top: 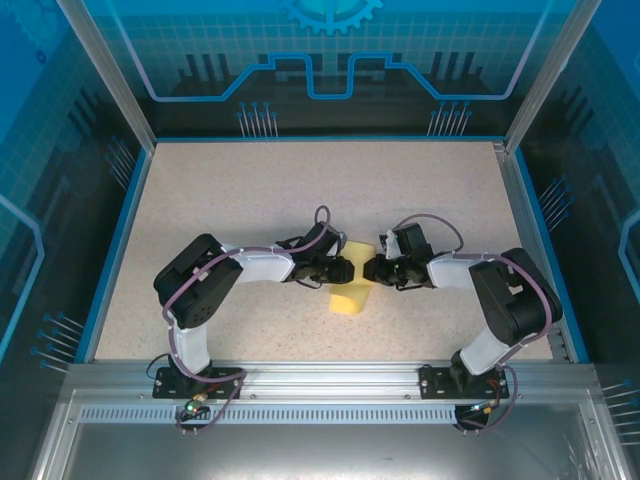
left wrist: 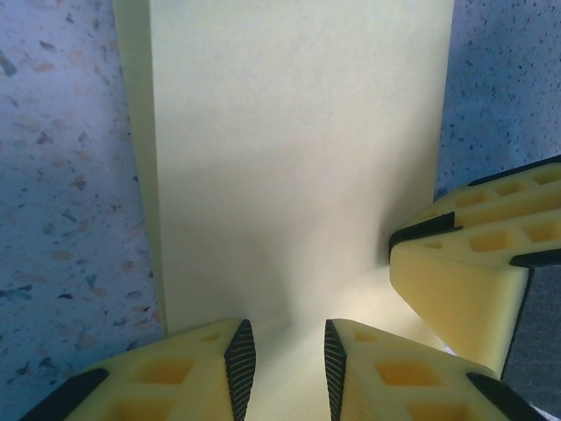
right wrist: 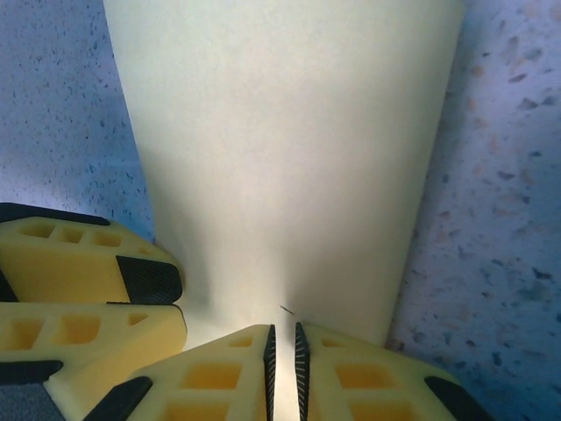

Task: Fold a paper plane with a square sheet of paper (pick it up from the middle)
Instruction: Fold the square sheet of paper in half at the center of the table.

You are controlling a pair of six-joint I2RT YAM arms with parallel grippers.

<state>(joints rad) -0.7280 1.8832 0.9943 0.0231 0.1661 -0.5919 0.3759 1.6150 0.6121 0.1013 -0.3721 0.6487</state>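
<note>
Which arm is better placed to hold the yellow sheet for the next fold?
Right, likely: the right gripper is nearly closed over the yellow sheet, while the left gripper only straddles it, jaws apart.

Locate the square sheet of paper (top: 352, 299) on the surface (top: 250, 200), centred toward the near edge; left hand (top: 345, 270) over its left edge, right hand (top: 370, 269) over its right.
</note>
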